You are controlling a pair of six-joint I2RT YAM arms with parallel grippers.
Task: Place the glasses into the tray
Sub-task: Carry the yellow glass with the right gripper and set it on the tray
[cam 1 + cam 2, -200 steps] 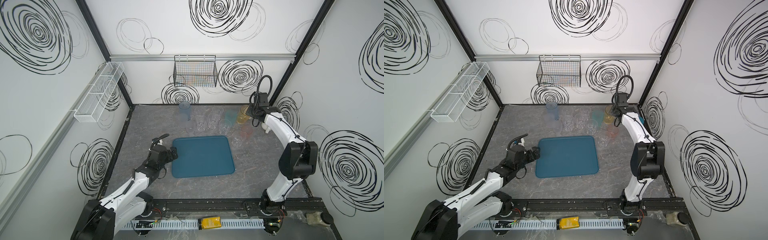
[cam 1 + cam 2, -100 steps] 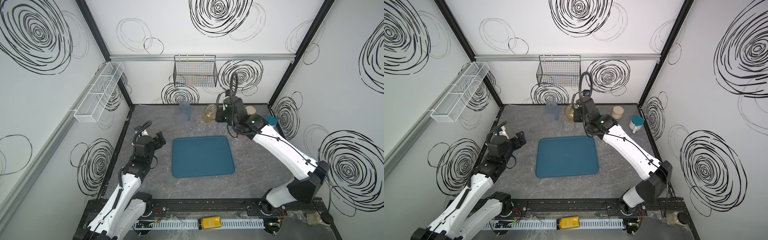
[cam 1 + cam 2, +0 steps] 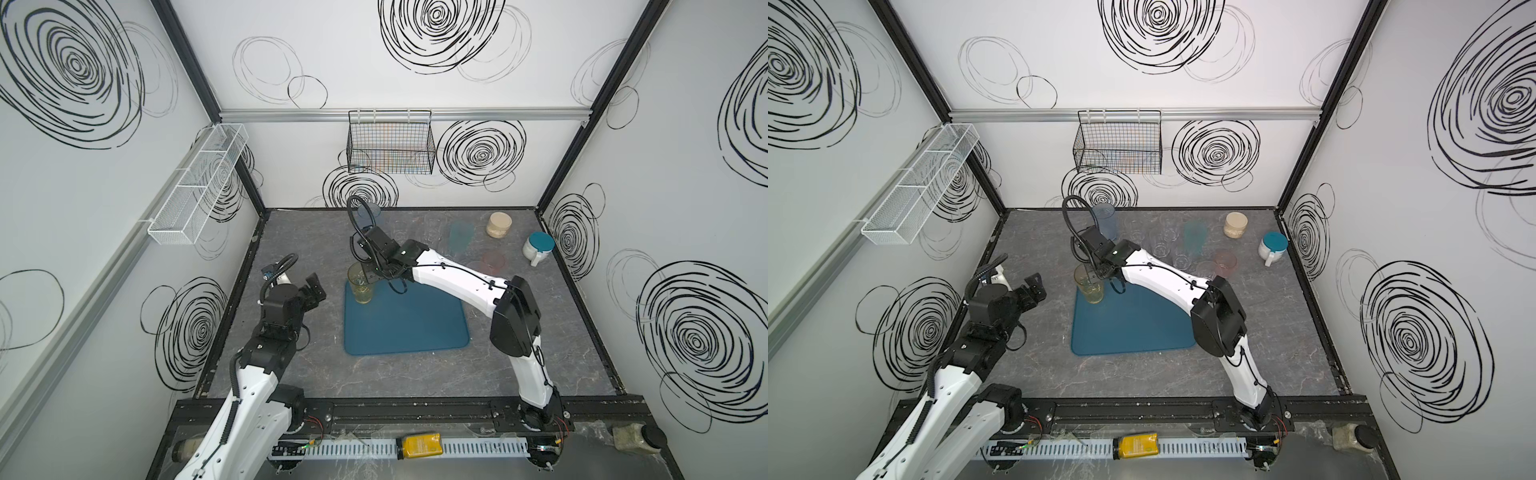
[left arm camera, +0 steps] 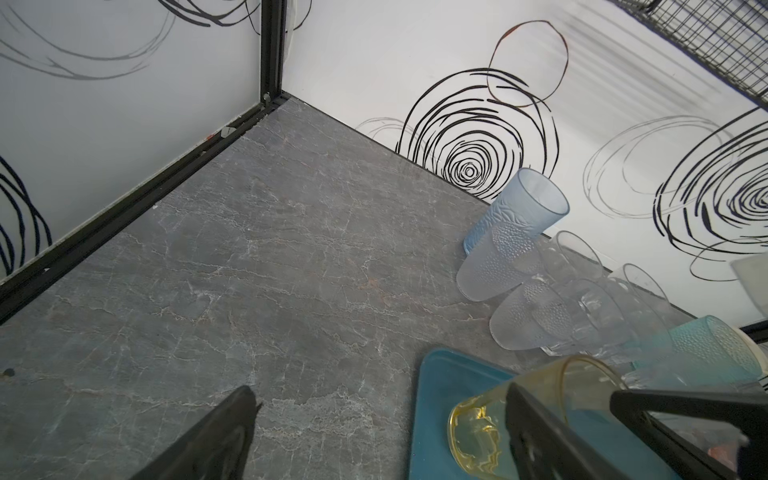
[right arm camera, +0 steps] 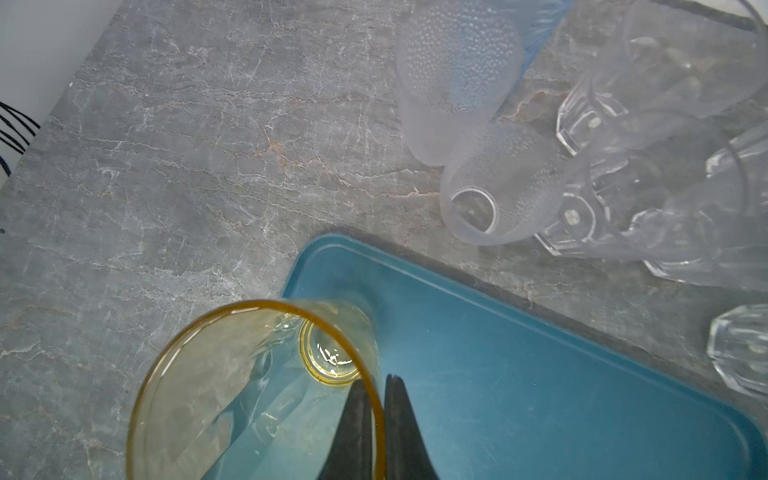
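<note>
The amber see-through tumbler (image 5: pixel 257 374) stands upright over the far left corner of the flat dark teal rectangular tray (image 5: pixel 540 374), its rim wall pinched by the closed right end effector (image 5: pixel 375 381); whether its base touches I cannot tell. It looks light, rigid, slippery and likely breakable, so the rim pinch needs care. The left end effector (image 3: pixel 306 286) hangs open beside the tray.
</note>
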